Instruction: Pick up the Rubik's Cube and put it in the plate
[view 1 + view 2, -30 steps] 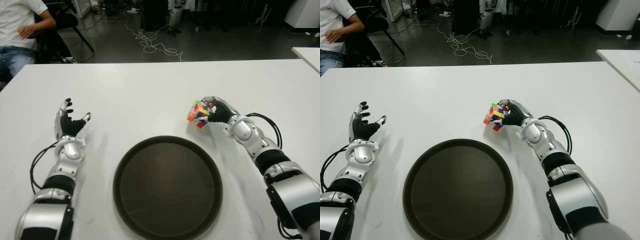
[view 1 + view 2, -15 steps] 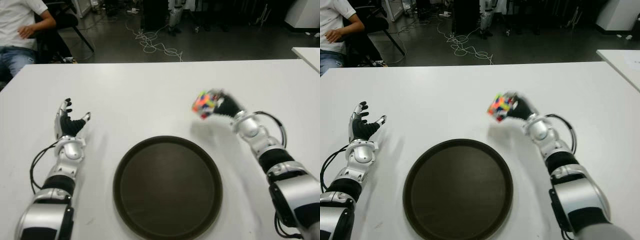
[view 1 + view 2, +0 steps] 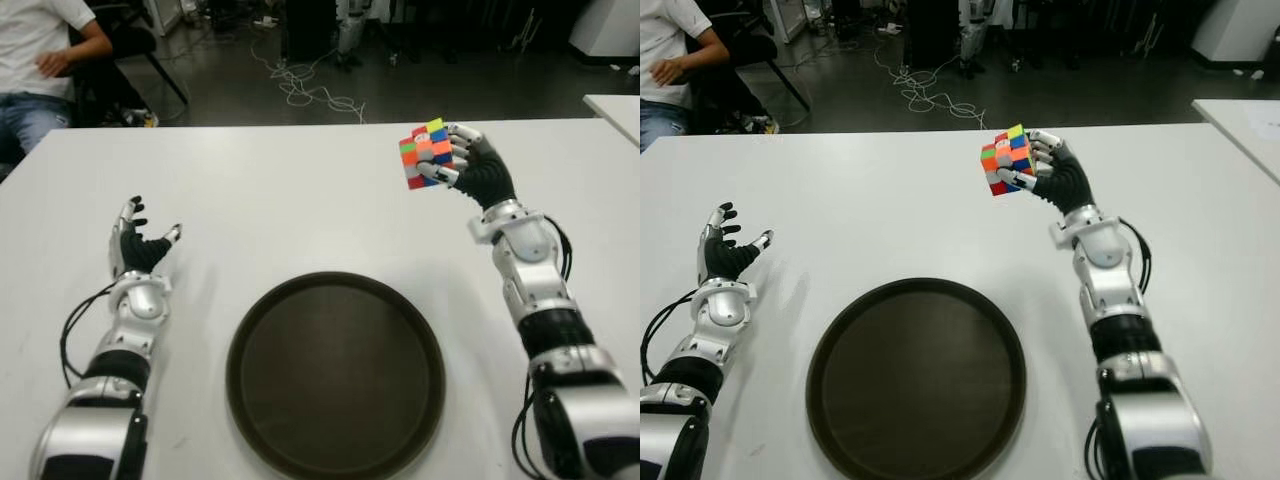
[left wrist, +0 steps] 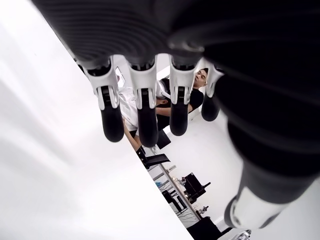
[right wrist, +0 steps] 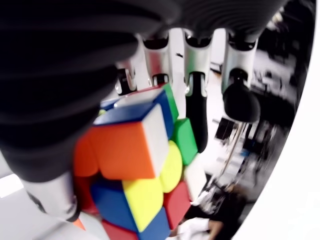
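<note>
My right hand (image 3: pixel 462 160) is shut on the Rubik's Cube (image 3: pixel 424 154) and holds it raised in the air, above the table's far right part, beyond the plate's right rim. The right wrist view shows the cube (image 5: pixel 137 165) wedged between thumb and fingers (image 5: pixel 197 107). The round dark brown plate (image 3: pixel 335 373) lies on the white table (image 3: pixel 280 190) in front of me, with nothing in it. My left hand (image 3: pixel 140 245) shows to the left of the plate, fingers spread and holding nothing.
A person in a white shirt (image 3: pixel 40 50) sits beyond the table's far left corner. Cables (image 3: pixel 310 90) lie on the dark floor behind the table. Another white table's corner (image 3: pixel 615 105) shows at the far right.
My right hand has lifted the cube from near the table surface almost straight up. The left hand and the plate have not moved.
</note>
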Robot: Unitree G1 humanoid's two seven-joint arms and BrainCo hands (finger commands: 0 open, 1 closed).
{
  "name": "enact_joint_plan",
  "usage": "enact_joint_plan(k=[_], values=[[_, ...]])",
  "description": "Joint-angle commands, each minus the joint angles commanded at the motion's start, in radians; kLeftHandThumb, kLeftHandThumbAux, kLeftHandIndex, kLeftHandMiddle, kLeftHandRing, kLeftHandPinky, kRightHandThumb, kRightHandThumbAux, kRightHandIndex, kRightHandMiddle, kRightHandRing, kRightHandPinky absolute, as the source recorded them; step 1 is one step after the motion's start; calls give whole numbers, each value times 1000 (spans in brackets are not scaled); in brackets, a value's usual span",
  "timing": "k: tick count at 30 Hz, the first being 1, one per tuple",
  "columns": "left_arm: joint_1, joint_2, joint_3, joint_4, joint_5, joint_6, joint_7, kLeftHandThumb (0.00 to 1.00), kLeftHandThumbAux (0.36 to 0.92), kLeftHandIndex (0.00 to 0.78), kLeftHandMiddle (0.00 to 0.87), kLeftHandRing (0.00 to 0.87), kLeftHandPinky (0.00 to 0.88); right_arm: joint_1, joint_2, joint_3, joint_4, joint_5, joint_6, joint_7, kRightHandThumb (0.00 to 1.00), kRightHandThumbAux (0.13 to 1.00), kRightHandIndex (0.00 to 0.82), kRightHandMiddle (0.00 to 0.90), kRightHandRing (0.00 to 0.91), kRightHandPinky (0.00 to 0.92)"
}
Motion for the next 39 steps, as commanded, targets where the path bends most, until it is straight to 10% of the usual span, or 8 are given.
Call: enact_joint_plan(k=[12, 39], values=[[1, -2, 2, -4, -3, -3, -1, 332, 760, 119, 182, 209, 279, 96, 32, 29, -352, 50, 312, 38, 695, 725, 436, 785, 792, 787], [1, 3, 2, 3, 0, -6, -5, 332, 756, 109, 171, 192, 266, 190, 26, 136, -501, 56, 438, 232, 696, 721, 437, 785, 806, 813]])
